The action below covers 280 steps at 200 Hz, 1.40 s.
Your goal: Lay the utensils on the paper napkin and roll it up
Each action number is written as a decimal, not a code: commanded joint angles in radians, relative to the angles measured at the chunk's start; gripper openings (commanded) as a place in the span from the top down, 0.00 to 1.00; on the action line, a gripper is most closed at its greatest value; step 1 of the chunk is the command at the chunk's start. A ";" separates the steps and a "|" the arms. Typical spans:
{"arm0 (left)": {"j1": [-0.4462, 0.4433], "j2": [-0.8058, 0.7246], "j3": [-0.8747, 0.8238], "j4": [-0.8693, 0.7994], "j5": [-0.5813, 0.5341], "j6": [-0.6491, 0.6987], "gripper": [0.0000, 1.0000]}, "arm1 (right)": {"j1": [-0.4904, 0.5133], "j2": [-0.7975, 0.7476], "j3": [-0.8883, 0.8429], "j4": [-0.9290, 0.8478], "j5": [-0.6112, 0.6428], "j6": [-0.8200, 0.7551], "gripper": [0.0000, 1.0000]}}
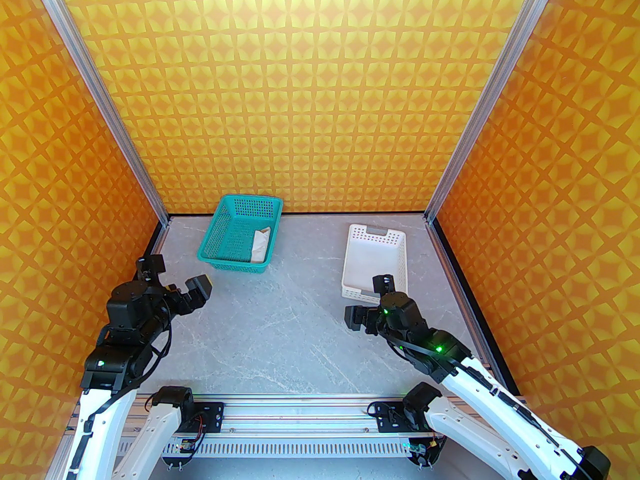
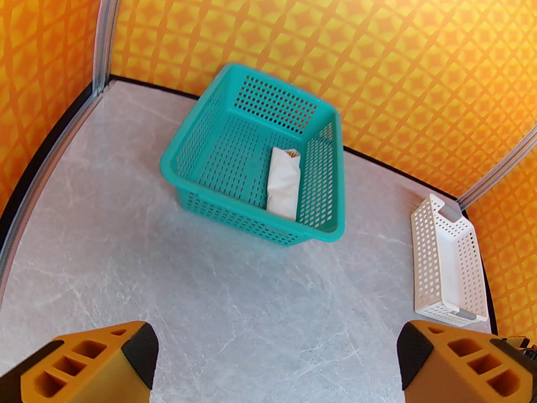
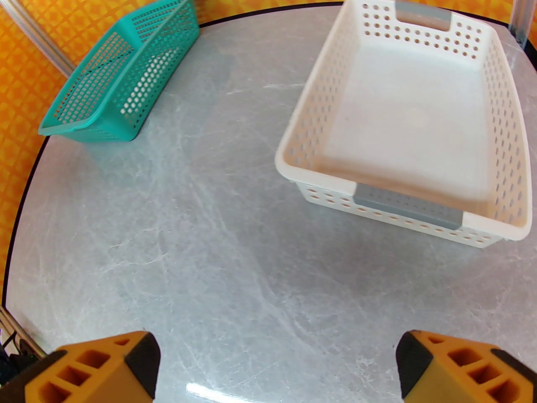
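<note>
Rolled paper napkin [image 1: 262,245] in the teal basket [image 1: 235,264]; both grippers spread wide, empty.
Top view: the white, creased roll lies along the basket's right wall; left gripper [image 1: 175,278] and right gripper [image 1: 367,298] sit nearer than the basket. Left wrist: tan utensil tips [image 2: 291,154] peek from the roll's far end. Right wrist: a white basket [image 3: 293,141] sits right of the teal one.

The left gripper [image 1: 175,278] is raised at the left, jaws spread wide, holding nothing. The right gripper [image 1: 370,299] is raised at the right, jaws equally wide and empty. Orange fingers [image 2: 84,367] carry black pads [image 2: 140,351]. Both white arms [image 1: 482,380] bend at the elbow, with the grippers angled downward.
</note>
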 commanded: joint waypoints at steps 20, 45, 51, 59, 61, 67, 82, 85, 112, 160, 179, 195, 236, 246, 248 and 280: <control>0.007 -0.005 -0.025 0.037 -0.034 -0.018 0.01 | -0.006 -0.019 -0.028 0.043 0.078 0.005 0.01; 0.007 -0.004 -0.051 0.049 -0.048 -0.015 0.01 | -0.009 -0.017 -0.033 0.060 0.114 -0.018 0.01; 0.007 -0.004 -0.060 0.054 -0.054 -0.015 0.01 | -0.012 -0.014 -0.032 0.063 0.122 -0.028 0.01; 0.006 -0.005 -0.072 0.060 -0.063 -0.013 0.01 | -0.021 -0.008 -0.027 0.064 0.132 -0.045 0.02; 0.006 -0.005 -0.074 0.060 -0.064 -0.013 0.01 | -0.024 -0.008 -0.025 0.063 0.133 -0.049 0.01; 0.007 -0.005 -0.081 0.063 -0.070 -0.014 0.01 | -0.038 -0.003 -0.019 0.063 0.135 -0.066 0.01; 0.008 -0.006 -0.091 0.066 -0.094 -0.022 0.01 | -0.091 0.007 -0.010 0.065 0.133 -0.110 0.01; 0.007 -0.006 -0.092 0.067 -0.100 -0.021 0.01 | -0.102 0.009 -0.010 0.067 0.132 -0.117 0.01; 0.008 -0.012 -0.102 0.070 -0.166 -0.006 0.01 | -0.226 0.021 -0.024 0.119 0.090 -0.183 0.01; 0.014 -0.024 -0.125 0.086 -0.316 0.038 0.01 | -0.427 0.102 -0.070 0.274 0.006 -0.240 0.01; 0.022 -0.041 -0.152 0.127 -0.369 0.052 0.01 | -0.497 0.147 -0.097 0.371 -0.020 -0.253 0.01; 0.030 -0.047 -0.180 0.176 -0.394 0.086 0.01 | -0.536 0.183 -0.120 0.459 -0.032 -0.272 0.01; 0.061 -0.045 -0.279 0.317 -0.439 0.113 0.01 | -0.577 0.285 -0.170 0.657 -0.006 -0.294 0.01; 0.071 -0.047 -0.308 0.353 -0.438 0.115 0.01 | -0.578 0.300 -0.198 0.728 0.008 -0.298 0.01; 0.073 -0.048 -0.313 0.360 -0.438 0.116 0.01 | -0.579 0.303 -0.203 0.742 0.010 -0.299 0.01; 0.110 -0.041 -0.411 0.494 -0.442 0.123 0.01 | -0.580 0.365 -0.253 0.907 0.042 -0.338 0.01</control>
